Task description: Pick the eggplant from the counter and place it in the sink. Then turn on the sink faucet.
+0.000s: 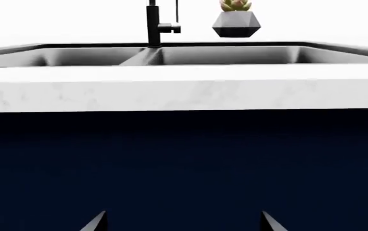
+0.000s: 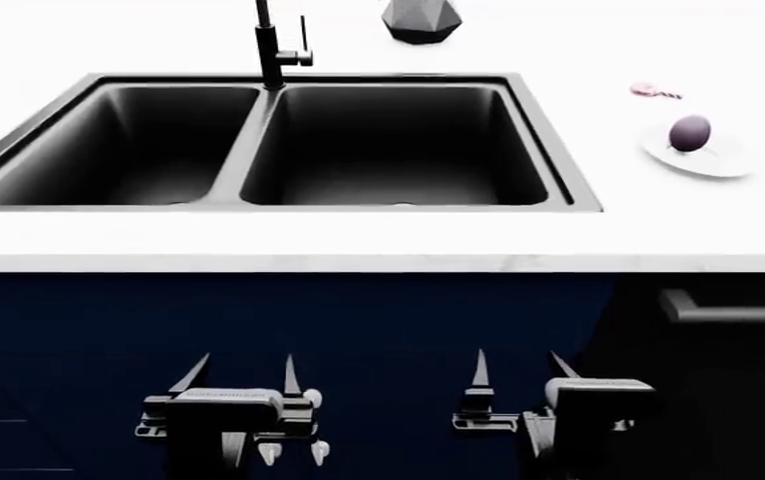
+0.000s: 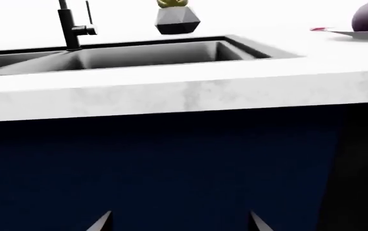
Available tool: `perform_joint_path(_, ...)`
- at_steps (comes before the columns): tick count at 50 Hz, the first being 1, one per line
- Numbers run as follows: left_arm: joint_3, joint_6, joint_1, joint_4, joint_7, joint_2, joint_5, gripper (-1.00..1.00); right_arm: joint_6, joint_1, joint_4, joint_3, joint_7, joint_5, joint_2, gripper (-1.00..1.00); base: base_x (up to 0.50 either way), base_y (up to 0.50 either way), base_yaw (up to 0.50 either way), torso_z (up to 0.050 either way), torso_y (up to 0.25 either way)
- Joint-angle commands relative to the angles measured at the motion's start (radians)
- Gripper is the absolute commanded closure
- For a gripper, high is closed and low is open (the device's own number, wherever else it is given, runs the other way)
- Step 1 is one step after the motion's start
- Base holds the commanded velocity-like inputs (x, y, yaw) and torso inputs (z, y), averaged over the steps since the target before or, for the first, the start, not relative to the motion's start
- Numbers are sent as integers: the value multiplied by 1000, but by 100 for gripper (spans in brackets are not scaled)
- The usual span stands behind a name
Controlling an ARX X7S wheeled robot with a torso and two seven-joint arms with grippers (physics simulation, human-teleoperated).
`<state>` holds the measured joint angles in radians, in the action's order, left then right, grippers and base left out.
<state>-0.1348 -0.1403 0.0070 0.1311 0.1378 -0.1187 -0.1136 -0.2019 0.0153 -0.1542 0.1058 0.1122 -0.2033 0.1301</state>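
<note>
So the small smooth dull-purple eggplant (image 2: 690, 132) sits on a flat white round plate (image 2: 722, 160), out on the bright white surface (image 2: 355, 235) to the right of the sink, well apart from the basins. Just behind the plate, towards the sink side, there's a little pink-and-white wrapped candy (image 2: 654, 91) lying on the surface on its own.

The matte black double-basin sink (image 2: 562, 150) takes up the middle of the head view, both basins bare as far as I can see. The slim black faucet (image 2: 271, 50) stands at the back rim, right over the divider between the two basins, with its small side lever sticking out to the right. Behind the right basin is a grey faceted planter (image 2: 422, 20) with a succulent in it.

Both arms hang low in front of the dark navy cabinets (image 2: 289, 320), below the surface edge. The left gripper (image 2: 242, 378) has its fingers apart and holds nothing, and the right gripper (image 2: 521, 372) is the same: spread, nothing between them.
</note>
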Motion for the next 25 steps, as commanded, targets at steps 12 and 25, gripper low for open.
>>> perform_joint_path(12, 123, -1258, -663, 712, 50, -37, -310, -100, -1183, 649, -597, -269, 200, -499, 82, -100, 0, 0, 0, 50, 0)
perform_joint_path(25, -43, -1044, -1233, -55, -23, -49, -201, -100, -1027, 1263, 117, 10, 174, -296, 89, -100, 0, 0, 0, 50, 0)
